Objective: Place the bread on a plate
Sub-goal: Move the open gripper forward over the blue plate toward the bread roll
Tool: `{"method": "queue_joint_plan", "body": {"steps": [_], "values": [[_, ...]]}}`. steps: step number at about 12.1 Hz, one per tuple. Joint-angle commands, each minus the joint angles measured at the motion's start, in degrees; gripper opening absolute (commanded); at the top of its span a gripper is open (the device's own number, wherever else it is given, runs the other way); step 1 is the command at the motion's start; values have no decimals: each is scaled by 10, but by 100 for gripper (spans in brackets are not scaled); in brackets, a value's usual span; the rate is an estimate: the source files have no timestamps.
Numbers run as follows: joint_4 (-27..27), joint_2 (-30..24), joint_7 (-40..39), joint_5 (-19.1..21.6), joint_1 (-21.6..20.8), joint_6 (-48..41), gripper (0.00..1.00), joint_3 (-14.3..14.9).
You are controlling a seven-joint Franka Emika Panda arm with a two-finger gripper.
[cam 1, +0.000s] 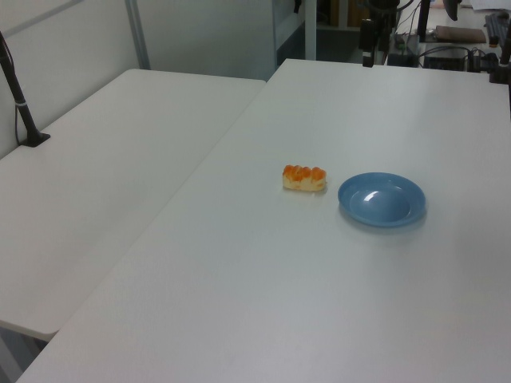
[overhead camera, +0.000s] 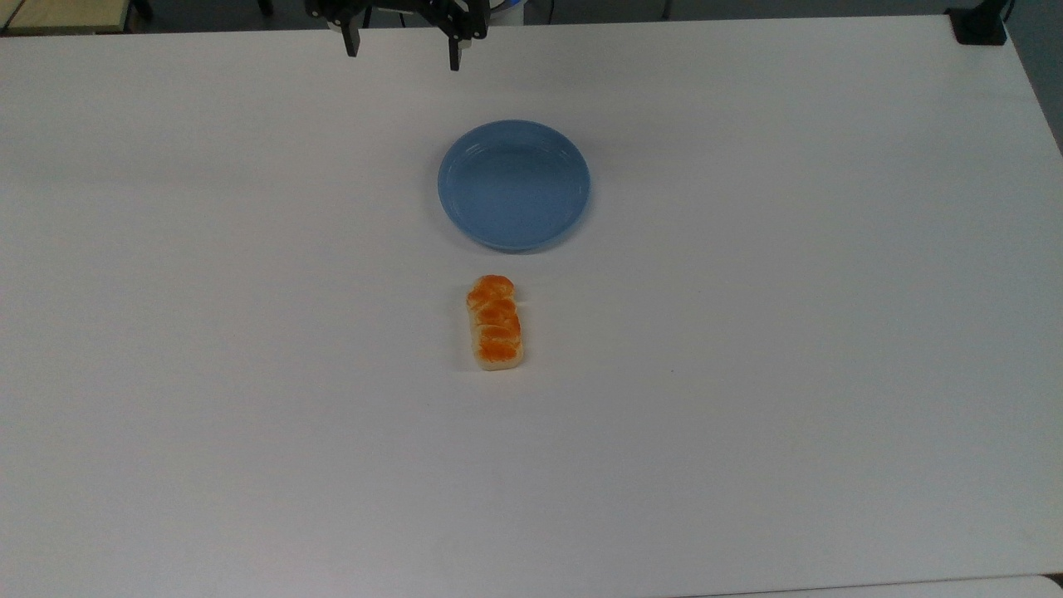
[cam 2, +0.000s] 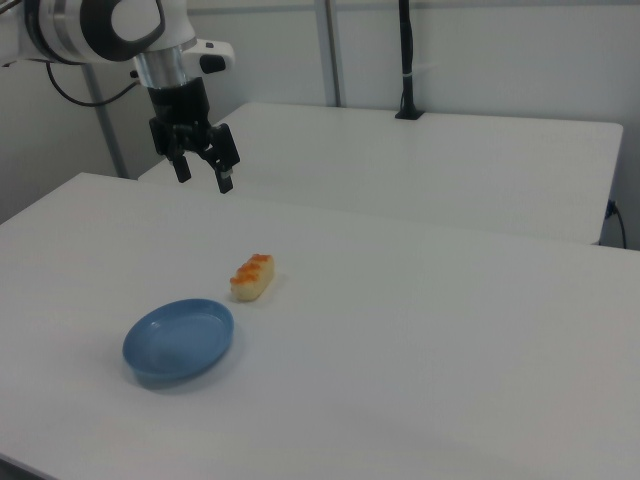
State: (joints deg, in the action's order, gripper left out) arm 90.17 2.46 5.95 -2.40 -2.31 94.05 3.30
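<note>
Two white tables (cam 1: 120,183) stand side by side before pale walls (cam 2: 500,50).
</note>
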Motion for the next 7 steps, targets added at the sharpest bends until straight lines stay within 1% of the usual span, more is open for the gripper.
{"method": "queue_joint_plan", "body": {"steps": [1,2,4,6,7], "values": [[-15,33,-12,13,-2,16,100,0],[-15,49,-12,11,-2,23,100,0],[-14,63,-11,12,-9,78,100,-1],[-15,90,-12,10,-10,85,100,-1],[-15,102,-11,10,-10,109,100,-1]]}}
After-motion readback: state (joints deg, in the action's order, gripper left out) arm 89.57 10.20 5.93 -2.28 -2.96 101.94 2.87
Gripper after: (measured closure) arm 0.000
